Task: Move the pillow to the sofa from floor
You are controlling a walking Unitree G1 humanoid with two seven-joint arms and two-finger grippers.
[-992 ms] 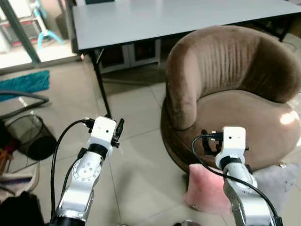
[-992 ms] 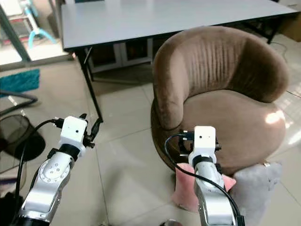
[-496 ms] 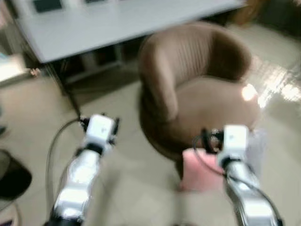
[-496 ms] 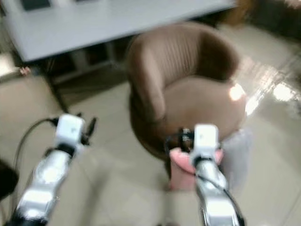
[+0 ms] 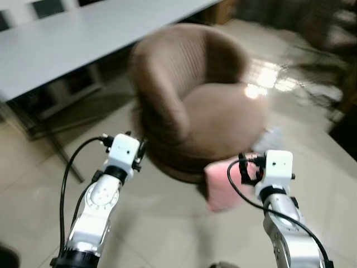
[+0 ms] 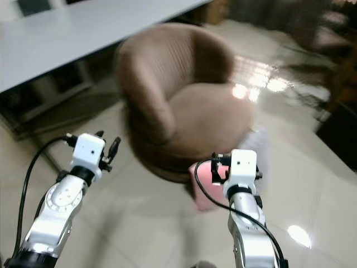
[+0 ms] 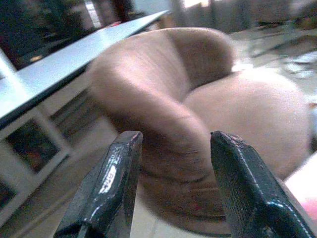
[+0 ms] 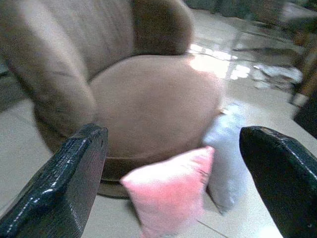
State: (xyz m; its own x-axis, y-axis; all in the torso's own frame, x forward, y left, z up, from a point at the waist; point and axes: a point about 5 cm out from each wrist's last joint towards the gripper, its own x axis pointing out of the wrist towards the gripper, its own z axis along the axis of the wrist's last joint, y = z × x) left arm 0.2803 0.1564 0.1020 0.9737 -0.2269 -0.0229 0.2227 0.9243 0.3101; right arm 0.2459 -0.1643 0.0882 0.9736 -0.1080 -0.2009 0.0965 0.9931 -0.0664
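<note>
A pink pillow (image 5: 222, 183) stands on the tiled floor, leaning against the front of the round brown sofa chair (image 5: 195, 100). A pale grey pillow (image 8: 225, 153) lies on the floor right beside it, also against the chair. My right gripper (image 8: 173, 131) is raised in front of the pink pillow (image 8: 168, 191), open and holding nothing, and apart from the pillow. My left gripper (image 7: 174, 136) is open too and points at the chair's left armrest (image 7: 148, 109). Both head views are blurred.
A long grey table (image 5: 67, 39) stands behind and left of the chair, with a dark leg (image 5: 61, 153) reaching the floor. Dark furniture (image 5: 346, 125) is at the right edge. Bright glare (image 5: 268, 84) lies on the glossy tiles right of the chair.
The whole view has swung to the right, so the camera moved: the chair and pillows now sit further left. Both arms keep the same raised pose with open fingers.
</note>
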